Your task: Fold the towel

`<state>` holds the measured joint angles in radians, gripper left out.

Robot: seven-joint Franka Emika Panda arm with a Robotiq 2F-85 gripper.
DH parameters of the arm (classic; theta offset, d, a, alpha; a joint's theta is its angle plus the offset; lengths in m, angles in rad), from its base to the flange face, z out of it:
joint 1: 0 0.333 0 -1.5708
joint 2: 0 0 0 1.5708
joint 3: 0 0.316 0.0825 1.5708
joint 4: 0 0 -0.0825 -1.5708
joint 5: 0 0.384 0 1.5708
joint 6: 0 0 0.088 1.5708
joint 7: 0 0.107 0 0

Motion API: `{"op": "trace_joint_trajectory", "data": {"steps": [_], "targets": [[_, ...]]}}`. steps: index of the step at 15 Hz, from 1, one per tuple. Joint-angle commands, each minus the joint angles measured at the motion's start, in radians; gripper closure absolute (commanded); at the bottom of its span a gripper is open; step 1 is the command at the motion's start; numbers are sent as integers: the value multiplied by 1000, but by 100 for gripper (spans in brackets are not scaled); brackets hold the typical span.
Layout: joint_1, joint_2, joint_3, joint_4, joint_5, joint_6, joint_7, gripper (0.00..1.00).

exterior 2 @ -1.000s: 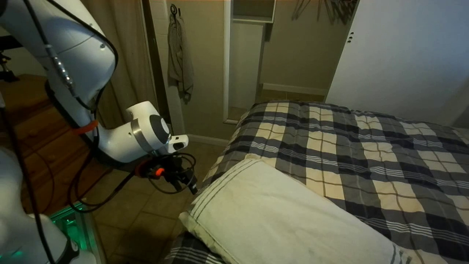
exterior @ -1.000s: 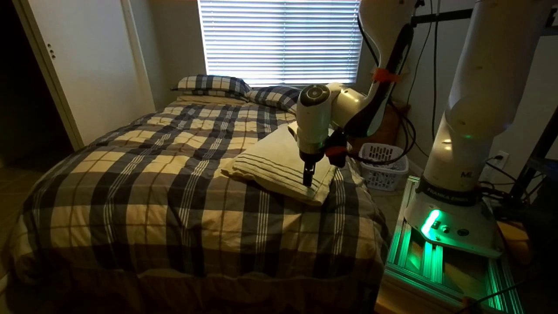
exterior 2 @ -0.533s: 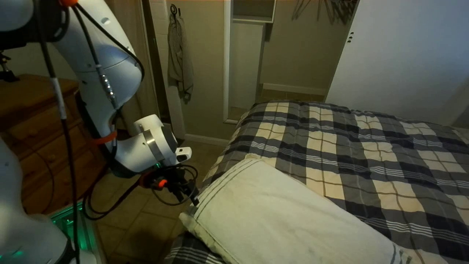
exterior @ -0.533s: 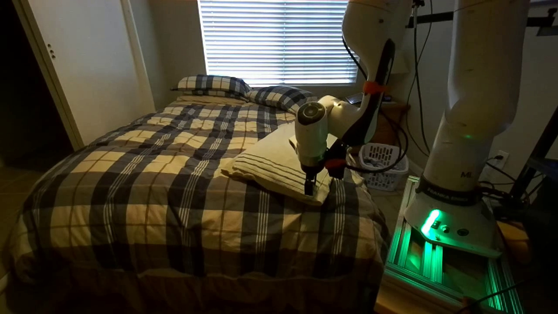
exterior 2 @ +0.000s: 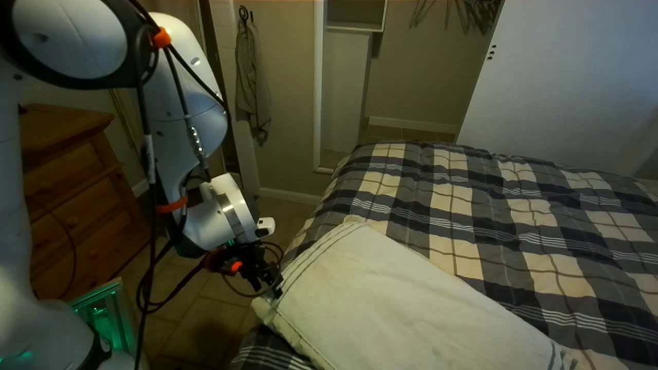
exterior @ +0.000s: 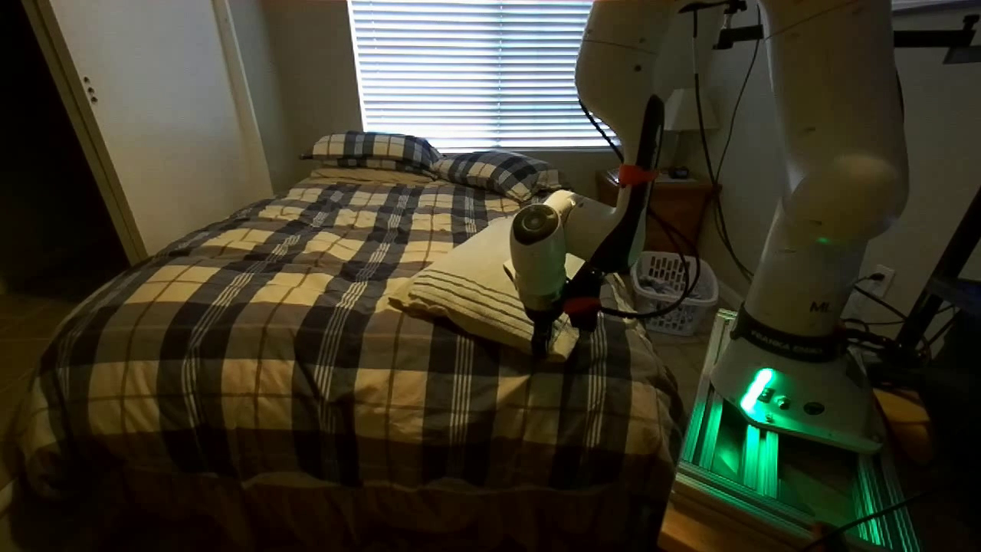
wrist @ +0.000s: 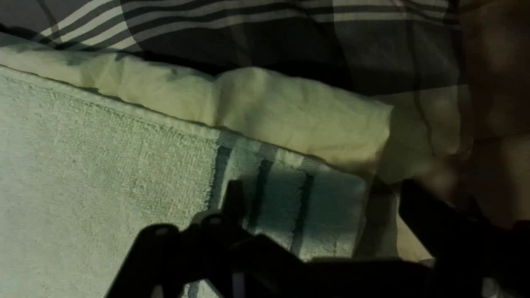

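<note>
Sinking over the last second, the gripper [wrist: 321, 181] has reached the striped end of the terry towel [wrist: 124, 182], which looks unmoved in both exterior views. Its fingers [wrist: 234, 203] stand spread wide, one over the dark stripes, the other seemingly past the end hem, with a corner between them and nothing held; whether they touch the cloth I cannot tell. That suggests a corner pinch is being lined up, no fold yet made. Under the towel a smooth cream layer [wrist: 265, 107], perhaps a pillow, juts out along one edge; a deep grip could well catch both. The towel lies slantwise on the plaid bedspread [exterior: 329, 345], near its edge on the robot's side. Its long axis runs from this striped short end, facing the bedspread's foot, up toward the plaid pillows [exterior: 375, 148] and leaning to the robot's side; the stripes cross that axis. Window blinds [exterior: 475, 69] hang farthest off.
</note>
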<state>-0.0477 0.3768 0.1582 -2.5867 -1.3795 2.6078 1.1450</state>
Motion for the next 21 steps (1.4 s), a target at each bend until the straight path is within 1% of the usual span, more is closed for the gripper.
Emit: {"op": "trace_joint_trajectory", "data": {"steps": [1,2,3,4,6,7,8,9,10,11,12,13,14,15,16,18,19,21], "targets": [[15,29,-8,28,-37,-27,40,31],[16,24,-7,28,-35,-37,40,37],[17,17,-7,26,-34,-47,40,46],[16,10,-5,23,-29,-53,34,53],[17,4,-5,20,-29,-63,33,48],[18,1,-3,19,-28,-70,32,44],[56,-4,-36,17,-12,-62,22,37],[61,-8,-38,15,-13,-63,24,48],[69,-9,-43,15,-11,-61,23,67],[76,-9,-48,15,-13,-63,22,68],[83,-10,-52,14,-15,-67,24,74],[86,-13,-55,13,-14,-68,21,83],[82,-19,-56,9,-6,-55,0,89],[80,-28,-59,6,-1,-49,-10,95],[80,-41,-61,3,-2,-54,-17,99],[81,-70,-64,-6,-4,-66,-36,100],[82,-89,-67,-13,-7,-75,-48,98],[80,-129,-70,-28,-5,-81,-67,98]]}}
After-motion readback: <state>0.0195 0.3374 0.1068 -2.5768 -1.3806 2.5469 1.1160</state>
